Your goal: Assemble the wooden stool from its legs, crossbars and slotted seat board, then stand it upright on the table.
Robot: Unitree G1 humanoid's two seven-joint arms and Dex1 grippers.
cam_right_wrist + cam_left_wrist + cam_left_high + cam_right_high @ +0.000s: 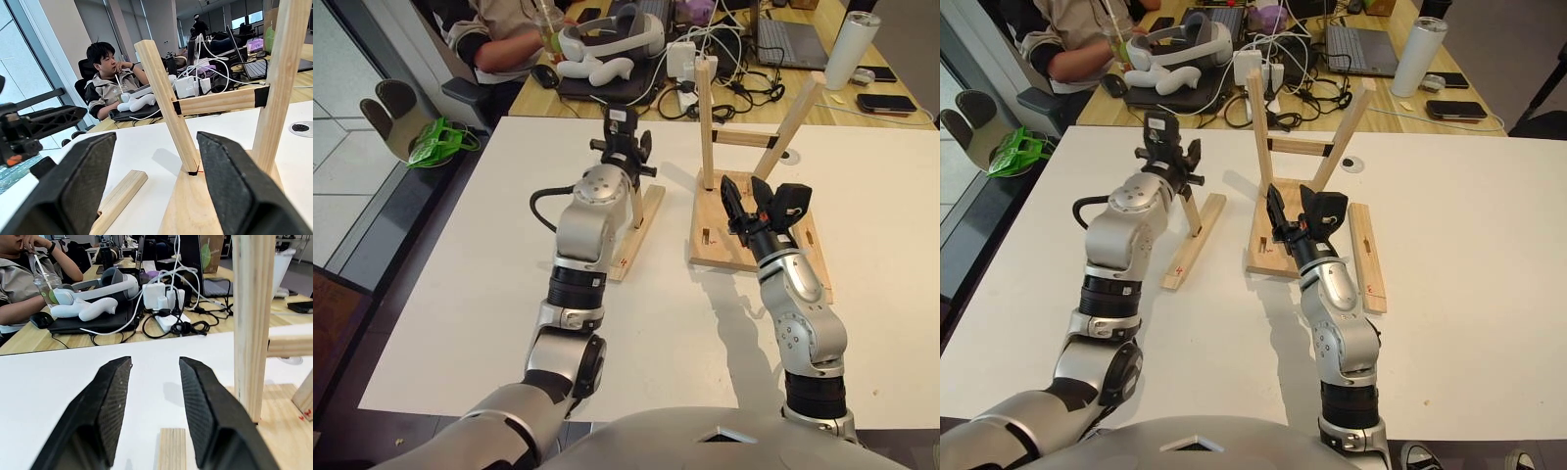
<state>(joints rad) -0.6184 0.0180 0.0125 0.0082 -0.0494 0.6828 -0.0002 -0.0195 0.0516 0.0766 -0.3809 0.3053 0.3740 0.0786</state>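
Where legs (707,122) rise, cables (749,83), headset (582,44), tumbler (850,49) behind

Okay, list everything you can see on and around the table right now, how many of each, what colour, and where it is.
seat board: one, pale wood, flat on the table, under the right gripper
upright legs: two, pale wood, standing on the seat board
crossbar: one, pale wood, joining the two legs
loose slats: two, pale wood, flat on either side of the seat board; the left one carries an upright stick
table: one, white
headset: one, white, back desk
laptops: two, grey and black, back desk
tumbler: one, white, back desk, right end
bag: one, green, beyond the table's left edge
left gripper: one, black, open, above the left slat
right gripper: one, black, open, over the seat board
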